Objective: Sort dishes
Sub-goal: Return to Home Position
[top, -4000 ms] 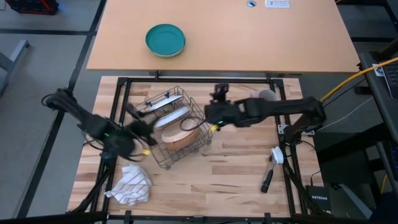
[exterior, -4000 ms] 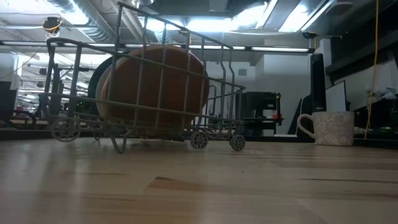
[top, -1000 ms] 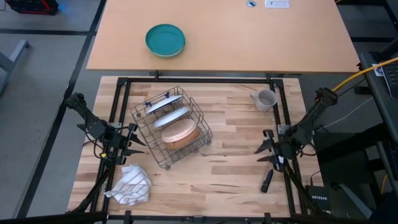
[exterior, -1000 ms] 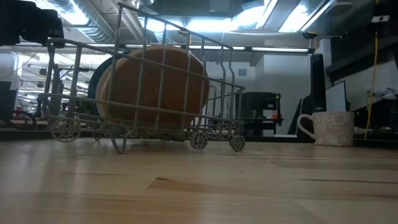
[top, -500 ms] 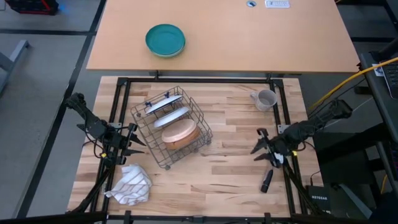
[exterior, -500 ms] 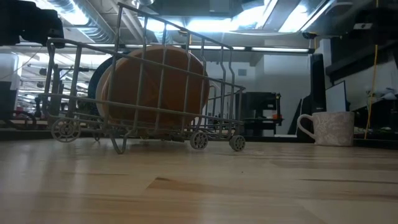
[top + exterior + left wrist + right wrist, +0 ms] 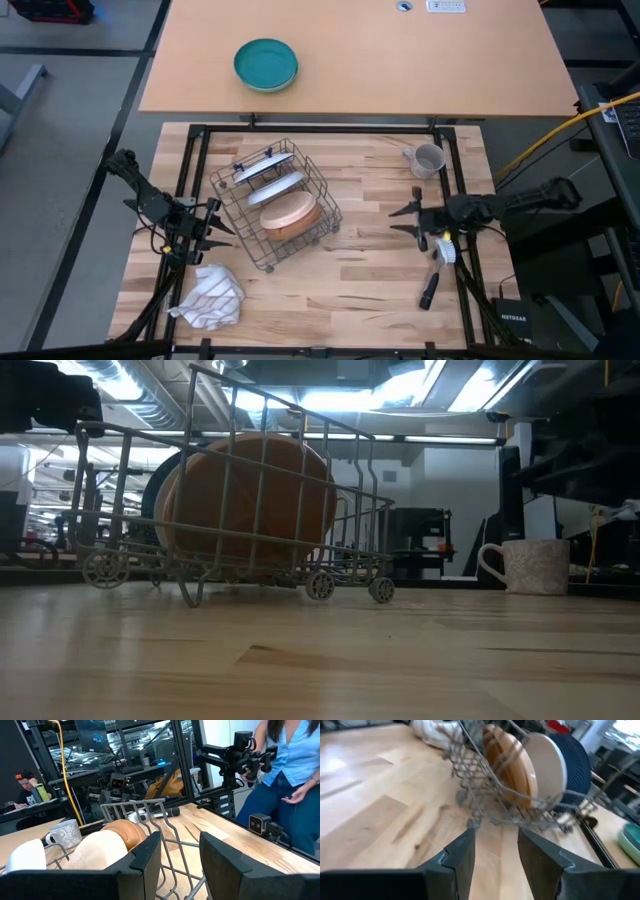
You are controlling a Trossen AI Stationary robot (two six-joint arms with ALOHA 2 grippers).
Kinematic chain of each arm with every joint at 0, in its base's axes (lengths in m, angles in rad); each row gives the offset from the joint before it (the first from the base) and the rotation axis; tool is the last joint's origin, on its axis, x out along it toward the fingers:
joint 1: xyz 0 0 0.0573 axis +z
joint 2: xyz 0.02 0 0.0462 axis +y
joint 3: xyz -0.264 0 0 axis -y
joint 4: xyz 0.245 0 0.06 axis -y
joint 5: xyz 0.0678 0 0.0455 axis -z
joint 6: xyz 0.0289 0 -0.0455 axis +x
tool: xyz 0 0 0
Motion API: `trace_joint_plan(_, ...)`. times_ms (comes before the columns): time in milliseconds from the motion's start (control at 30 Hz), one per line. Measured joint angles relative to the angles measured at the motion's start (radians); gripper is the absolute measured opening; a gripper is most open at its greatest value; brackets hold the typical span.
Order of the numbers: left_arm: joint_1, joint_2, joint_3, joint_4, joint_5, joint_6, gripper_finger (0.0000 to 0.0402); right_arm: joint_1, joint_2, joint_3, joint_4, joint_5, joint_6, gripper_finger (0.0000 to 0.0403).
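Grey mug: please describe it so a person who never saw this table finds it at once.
On the light wooden table, find the wire dish rack left of centre. In the high view, the grey mug stands upright near the table's upper right corner, apart from the rack. It is this table's only dish outside the rack, with a handle.

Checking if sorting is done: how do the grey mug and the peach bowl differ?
The grey mug stands upright on the table, outside the wire rack; the peach bowl stands on edge inside it. The mug has a handle, the bowl none. Both are round dishes.
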Motion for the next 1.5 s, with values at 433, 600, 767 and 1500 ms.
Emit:
trace_joint_plan(433,0.0,0.0,0.0,0.0,0.0,0.0,0.0125,-0.057,0.005,0.001,0.007,0.018,-0.001,0.0154)
trace_joint_plan(600,0.0,0.0,0.0,0.0,0.0,0.0,0.0125,-0.057,0.005,0.001,0.007,0.018,-0.001,0.0154)
trace_joint_plan(767,0.0,0.0,0.0,0.0,0.0,0.0,0.0125,-0.057,0.005,0.001,0.007,0.018,-0.001,0.0154)
trace_joint_plan(1500,0.0,0.0,0.0,0.0,0.0,0.0,0.0125,-0.056,0.005,0.001,0.009,0.018,-0.002,0.0154)
